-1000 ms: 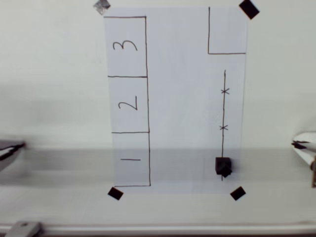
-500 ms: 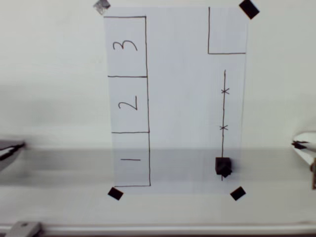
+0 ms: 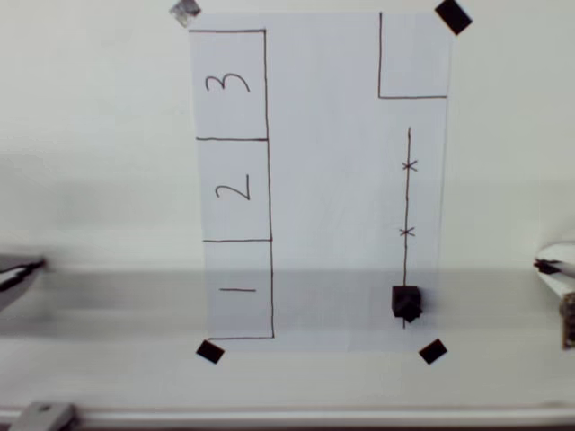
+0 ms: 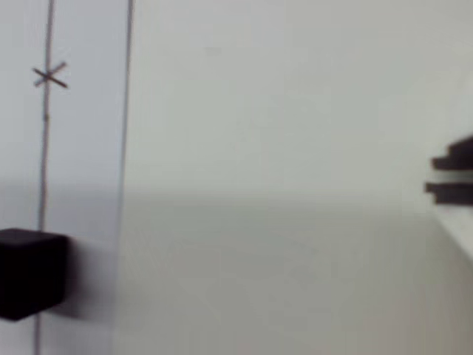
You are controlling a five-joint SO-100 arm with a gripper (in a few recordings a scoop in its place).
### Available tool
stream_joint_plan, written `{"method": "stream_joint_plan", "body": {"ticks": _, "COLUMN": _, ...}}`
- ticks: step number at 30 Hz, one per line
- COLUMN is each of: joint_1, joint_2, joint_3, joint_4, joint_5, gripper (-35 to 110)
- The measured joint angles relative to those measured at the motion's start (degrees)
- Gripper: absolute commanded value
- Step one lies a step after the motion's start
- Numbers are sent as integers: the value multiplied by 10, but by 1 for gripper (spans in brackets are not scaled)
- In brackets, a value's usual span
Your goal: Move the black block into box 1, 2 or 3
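The black block (image 3: 406,303) is a small matte cube resting on the pen line near the lower right of the white sheet (image 3: 323,180). In the wrist view the black block (image 4: 29,272) sits at the lower left edge. Boxes 3 (image 3: 229,84), 2 (image 3: 234,189) and 1 (image 3: 238,289) are stacked down the sheet's left side, all with nothing in them. My gripper (image 3: 548,267) shows as a white part with a dark tip at the right edge, well right of the block. A dark fingertip (image 4: 452,177) pokes in from the right. Its jaws are mostly out of frame.
An unnumbered pen rectangle (image 3: 413,54) sits at the sheet's top right, above a line with two crosses (image 3: 407,197). Flat tape squares (image 3: 432,351) hold the corners. A pale pointed object (image 3: 18,272) enters at the left edge, and a grey piece (image 3: 40,416) lies bottom left.
The arm parts at the right edge have shifted slightly. The block has not moved.
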Motion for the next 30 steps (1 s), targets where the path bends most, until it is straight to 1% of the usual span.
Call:
{"method": "stream_joint_plan", "body": {"ticks": 9, "joint_1": -37, "joint_2": -282, "joint_3": -209, "joint_4": -2, "joint_5": 51, "gripper": 2}}
{"method": "stream_joint_plan", "body": {"ticks": 17, "joint_1": -40, "joint_2": -447, "joint_3": -362, "joint_4": -32, "joint_5": 82, "gripper": 2}}
{"method": "stream_joint_plan", "body": {"ticks": 23, "joint_1": -44, "joint_2": -551, "joint_3": -437, "joint_4": -62, "joint_5": 102, "gripper": 4}}
{"method": "stream_joint_plan", "body": {"ticks": 27, "joint_1": -54, "joint_2": -616, "joint_3": -490, "joint_4": -76, "joint_5": 109, "gripper": 7}}
{"method": "stream_joint_plan", "body": {"ticks": 30, "joint_1": -55, "joint_2": -657, "joint_3": -524, "joint_4": -81, "joint_5": 110, "gripper": 12}}
